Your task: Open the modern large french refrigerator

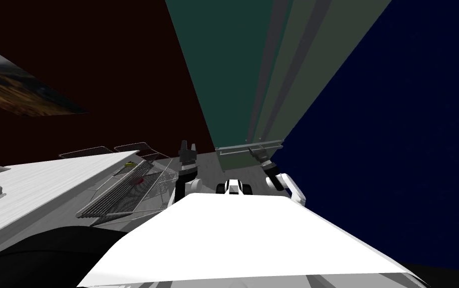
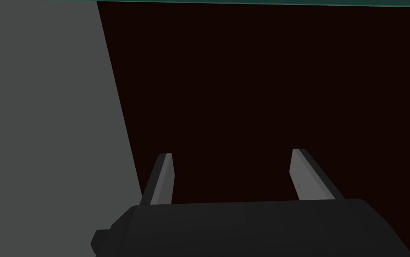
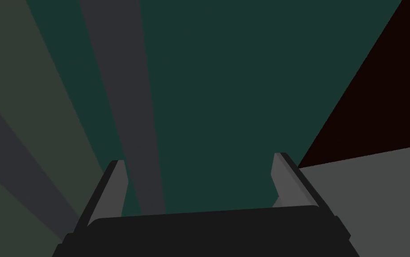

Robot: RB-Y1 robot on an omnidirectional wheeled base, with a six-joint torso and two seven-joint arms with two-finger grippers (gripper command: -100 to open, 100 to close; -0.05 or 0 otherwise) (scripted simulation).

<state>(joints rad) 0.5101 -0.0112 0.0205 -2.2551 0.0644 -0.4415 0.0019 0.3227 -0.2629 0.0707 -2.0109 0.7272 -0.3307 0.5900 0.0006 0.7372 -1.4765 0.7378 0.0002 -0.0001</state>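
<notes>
The tall, dark green, flat-fronted refrigerator (image 1: 223, 75) is seen straight ahead in the head view, standing beyond the far right corner of the long white bench (image 1: 48, 185). Its doors are crossed from foot to top by long, narrow grey handle strips (image 1: 269, 75), so each handle's long axis is upright, along the door's height. A pale horizontal bar (image 1: 233, 147) is seen across the foot of the doors.

The right gripper (image 1: 256, 151) is held just beside that bar, close before the door front, and is plainly the nearer of the two. In the right wrist view its fingers are spread apart with nothing between them. One grey strip (image 3: 123, 89) is seen rising past them, closer to one finger than to the other. Whether the fingers reach the strip cannot be told.

The left gripper (image 1: 187, 146) is held off to the left of the refrigerator, by the bench's end, its fingers likewise apart and empty.

The coming move is judged to turn on the right gripper being centred across the upright strip. That way the strip can be taken crosswise between the fingers before any outward pull is made.
</notes>
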